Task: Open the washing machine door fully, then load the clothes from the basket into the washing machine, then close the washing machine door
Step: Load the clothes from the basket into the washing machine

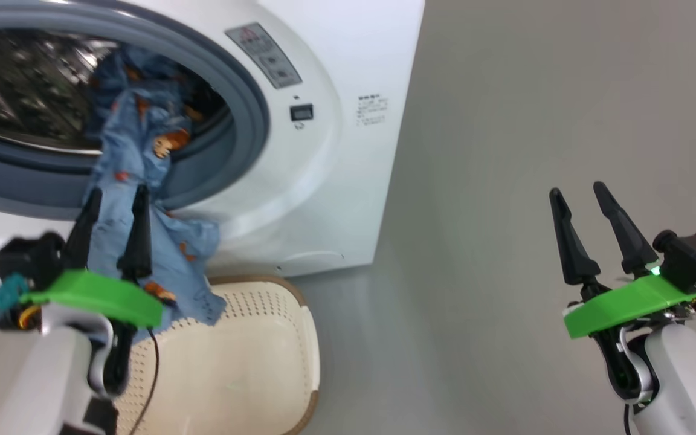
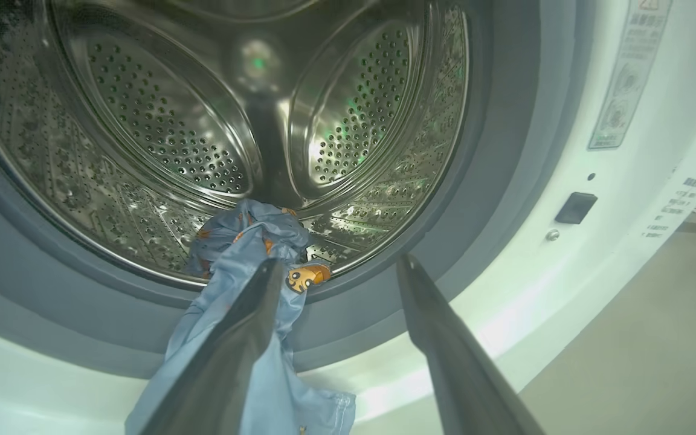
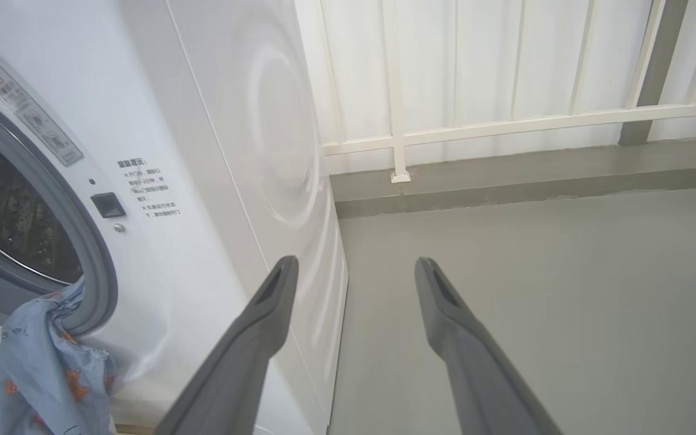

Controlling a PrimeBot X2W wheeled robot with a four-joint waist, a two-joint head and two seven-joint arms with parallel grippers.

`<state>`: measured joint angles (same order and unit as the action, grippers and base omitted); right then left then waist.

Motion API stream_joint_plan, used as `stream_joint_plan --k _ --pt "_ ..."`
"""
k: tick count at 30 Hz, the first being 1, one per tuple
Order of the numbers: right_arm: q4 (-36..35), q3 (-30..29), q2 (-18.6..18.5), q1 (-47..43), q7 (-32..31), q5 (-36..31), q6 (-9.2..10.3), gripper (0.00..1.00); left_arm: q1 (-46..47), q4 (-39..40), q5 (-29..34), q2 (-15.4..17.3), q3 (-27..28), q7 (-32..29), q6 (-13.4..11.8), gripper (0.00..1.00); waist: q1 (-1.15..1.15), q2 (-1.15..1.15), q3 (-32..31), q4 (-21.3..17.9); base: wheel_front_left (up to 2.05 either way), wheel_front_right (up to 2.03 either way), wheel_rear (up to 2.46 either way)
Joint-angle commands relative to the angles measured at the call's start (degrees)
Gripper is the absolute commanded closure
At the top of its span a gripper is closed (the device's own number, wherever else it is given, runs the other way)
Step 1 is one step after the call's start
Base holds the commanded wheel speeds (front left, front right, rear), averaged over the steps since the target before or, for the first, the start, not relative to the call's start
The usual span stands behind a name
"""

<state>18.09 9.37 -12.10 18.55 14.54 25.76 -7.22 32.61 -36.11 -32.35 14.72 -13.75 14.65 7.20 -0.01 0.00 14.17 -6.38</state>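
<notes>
The white washing machine [image 1: 324, 181] fills the upper left, its round mouth uncovered; the washing machine door is out of view. Light blue clothes [image 1: 136, 151] trail from the steel drum [image 2: 161, 121] over the grey gasket [image 2: 384, 302] and hang down the front toward the cream basket [image 1: 299, 314] on the floor below. My left gripper [image 1: 116, 202] is open just in front of the hanging cloth; in the left wrist view the clothes [image 2: 251, 235] pass under one finger of the left gripper [image 2: 341, 263]. Out to the right, my right gripper [image 1: 579, 192] is open and empty over the floor.
Grey floor [image 1: 505, 241] stretches right of the machine. The right wrist view shows my right gripper [image 3: 355, 261] beside the machine's side panel [image 3: 245, 151], the clothes [image 3: 40, 368] at the gasket, and a white railing [image 3: 505, 124] on a low kerb behind.
</notes>
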Motion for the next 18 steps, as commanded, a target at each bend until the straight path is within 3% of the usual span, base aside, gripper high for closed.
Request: stream_joint_plan --k 1,18 --pt "-1.0 0.8 -1.0 -1.0 0.5 1.1 -0.26 0.0 -1.0 2.4 0.8 1.7 2.5 0.3 0.3 0.0 0.01 0.0 -3.5 2.3 0.0 0.0 0.0" --pt "-1.4 -0.3 -3.0 -4.5 0.5 1.7 -0.26 0.0 -18.7 17.6 5.9 -1.7 8.5 0.3 -1.6 0.0 0.01 0.0 -8.1 6.1 0.0 0.0 0.0"
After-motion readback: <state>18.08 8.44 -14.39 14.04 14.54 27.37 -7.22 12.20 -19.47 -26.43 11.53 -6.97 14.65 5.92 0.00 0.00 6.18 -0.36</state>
